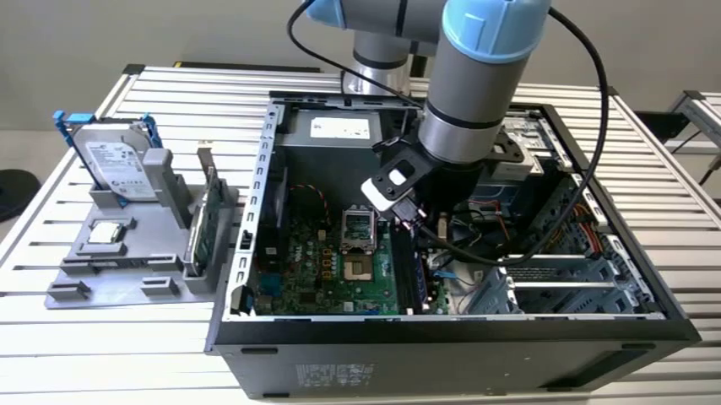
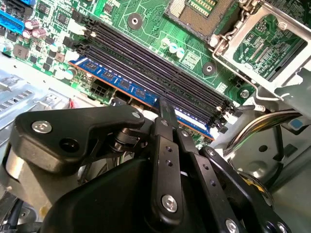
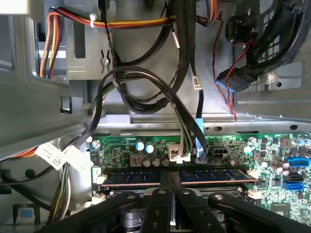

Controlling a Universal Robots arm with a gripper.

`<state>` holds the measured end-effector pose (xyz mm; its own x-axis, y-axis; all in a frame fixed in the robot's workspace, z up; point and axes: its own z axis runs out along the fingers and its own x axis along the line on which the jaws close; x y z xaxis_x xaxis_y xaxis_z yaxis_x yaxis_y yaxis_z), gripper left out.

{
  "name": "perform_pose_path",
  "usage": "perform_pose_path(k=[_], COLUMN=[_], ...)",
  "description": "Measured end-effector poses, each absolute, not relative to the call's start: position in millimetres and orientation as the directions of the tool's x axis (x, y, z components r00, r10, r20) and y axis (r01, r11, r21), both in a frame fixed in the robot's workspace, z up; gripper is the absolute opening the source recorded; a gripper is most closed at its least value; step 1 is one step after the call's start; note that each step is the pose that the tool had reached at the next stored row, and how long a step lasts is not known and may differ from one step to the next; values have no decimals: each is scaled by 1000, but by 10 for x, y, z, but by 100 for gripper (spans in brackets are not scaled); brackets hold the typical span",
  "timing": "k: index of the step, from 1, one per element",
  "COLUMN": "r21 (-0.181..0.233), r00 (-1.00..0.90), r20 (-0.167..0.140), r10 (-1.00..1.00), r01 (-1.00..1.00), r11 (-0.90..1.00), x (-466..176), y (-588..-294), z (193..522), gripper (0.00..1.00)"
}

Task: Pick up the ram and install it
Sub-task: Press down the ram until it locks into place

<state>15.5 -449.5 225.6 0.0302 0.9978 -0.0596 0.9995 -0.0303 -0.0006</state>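
Exterior view: arm reaches down into the open computer case [image 1: 631, 295], gripper [image 1: 420, 226] low over the motherboard [image 1: 327, 278], at 3 o'clock of the CPU socket [image 1: 357, 229]; hard drive [image 1: 113, 164] and expansion card [image 1: 203, 228] sit on the grey stand at 9 o'clock.

Second wrist view: ram [image 2: 131, 87] lies in the outermost slot beside the empty memory slots [image 2: 155, 68], closed fingers [image 2: 165, 109] pressing on its top edge mid-length.

First wrist view: ram [image 3: 136, 175] runs 9-to-3, closed fingers [image 3: 163, 177] pressing at centre. Judgement: push straight, evenly, until the end latches [image 3: 99, 178] snap.
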Motion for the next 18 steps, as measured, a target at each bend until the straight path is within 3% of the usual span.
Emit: perform_pose_path(k=[18], r21=[-1], r00=[30], r20=[-62], r10=[998], r01=[1000], r11=[-30], x=[154], y=[-4500], z=[3085], gripper=[0])
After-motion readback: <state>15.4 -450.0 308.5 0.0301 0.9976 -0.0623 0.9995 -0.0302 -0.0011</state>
